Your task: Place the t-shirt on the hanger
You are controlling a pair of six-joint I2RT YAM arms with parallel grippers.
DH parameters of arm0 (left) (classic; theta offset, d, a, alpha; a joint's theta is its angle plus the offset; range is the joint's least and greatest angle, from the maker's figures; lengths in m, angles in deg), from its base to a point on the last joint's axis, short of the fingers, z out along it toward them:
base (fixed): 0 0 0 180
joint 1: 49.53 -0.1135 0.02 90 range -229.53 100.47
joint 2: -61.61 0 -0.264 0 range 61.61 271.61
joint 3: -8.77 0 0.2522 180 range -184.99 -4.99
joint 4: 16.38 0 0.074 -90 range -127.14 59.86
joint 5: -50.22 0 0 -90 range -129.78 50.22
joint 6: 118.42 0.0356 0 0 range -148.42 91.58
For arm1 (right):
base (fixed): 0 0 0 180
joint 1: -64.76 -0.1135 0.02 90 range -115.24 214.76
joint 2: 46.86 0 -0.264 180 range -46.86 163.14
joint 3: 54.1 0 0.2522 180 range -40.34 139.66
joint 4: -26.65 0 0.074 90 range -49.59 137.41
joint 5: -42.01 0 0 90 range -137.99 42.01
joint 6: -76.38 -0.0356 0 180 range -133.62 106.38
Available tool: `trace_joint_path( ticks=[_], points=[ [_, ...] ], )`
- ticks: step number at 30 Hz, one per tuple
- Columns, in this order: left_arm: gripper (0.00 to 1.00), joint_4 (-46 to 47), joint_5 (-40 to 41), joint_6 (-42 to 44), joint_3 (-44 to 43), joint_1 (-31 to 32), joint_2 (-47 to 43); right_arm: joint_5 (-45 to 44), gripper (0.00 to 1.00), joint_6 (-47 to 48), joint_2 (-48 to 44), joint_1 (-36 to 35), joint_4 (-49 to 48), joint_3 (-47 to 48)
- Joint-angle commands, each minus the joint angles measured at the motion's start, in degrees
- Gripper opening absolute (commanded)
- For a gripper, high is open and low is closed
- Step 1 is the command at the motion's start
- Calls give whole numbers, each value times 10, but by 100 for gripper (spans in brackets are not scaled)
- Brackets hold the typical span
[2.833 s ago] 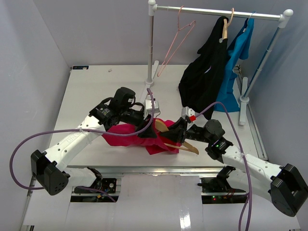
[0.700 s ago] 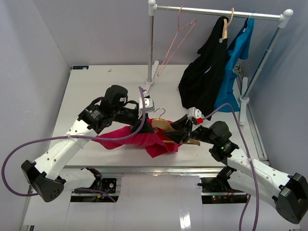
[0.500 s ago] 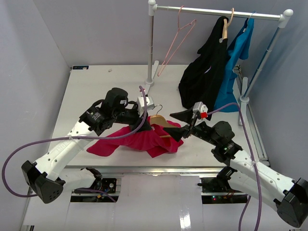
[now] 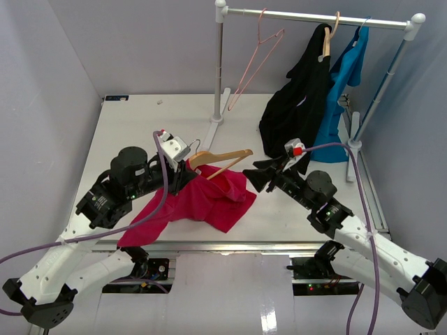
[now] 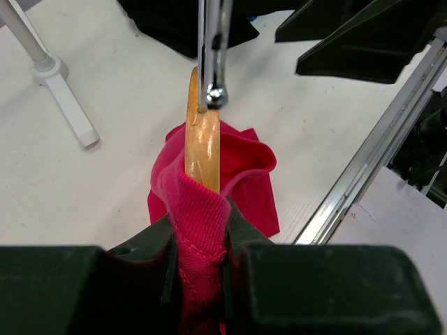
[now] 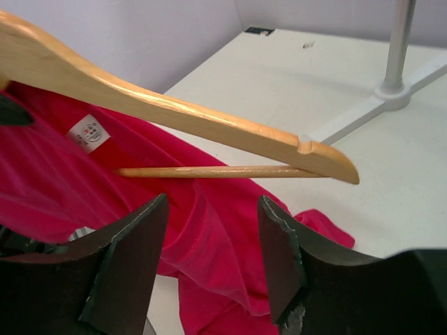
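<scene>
My left gripper [image 4: 186,169] is shut on the collar of the magenta t-shirt [image 4: 206,202], pinching it against the tan wooden hanger [image 4: 222,158] and holding both above the table. The hanger's left arm is inside the shirt. Its right arm and lower bar stick out bare. The left wrist view shows the collar [image 5: 201,213] clamped between my fingers, with the hanger [image 5: 202,150] and its silver hook [image 5: 212,56] above. My right gripper [image 4: 261,176] is open and empty, just right of the hanger's free end. In the right wrist view [image 6: 213,244] it faces the hanger [image 6: 174,115], shirt [image 6: 209,237] and white label [image 6: 89,132].
A clothes rack stands at the back right, its post base [image 4: 216,118] on the table. A pink wire hanger [image 4: 255,59], a black garment [image 4: 297,112] and a blue shirt [image 4: 343,84] hang from it. A metal rail [image 5: 370,160] runs along the table's near edge.
My left arm has pulled back to the left and lifted the hanger and shirt off the table. My right gripper has come off the hanger and drawn slightly right, open.
</scene>
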Motion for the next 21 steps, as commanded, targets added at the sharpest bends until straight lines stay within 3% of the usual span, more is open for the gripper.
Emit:
trace_joint_path(
  ticks=[1,8,21],
  points=[
    [0,57,17,-43,9,-1,-26,-15,58,-34,56,-27,7,60],
    [0,83,21,-56,35,-1,-45,-101,56,-45,140,-108,7,100],
    [0,99,51,-66,45,-1,-58,-182,52,-53,177,-151,0,68]
  ],
)
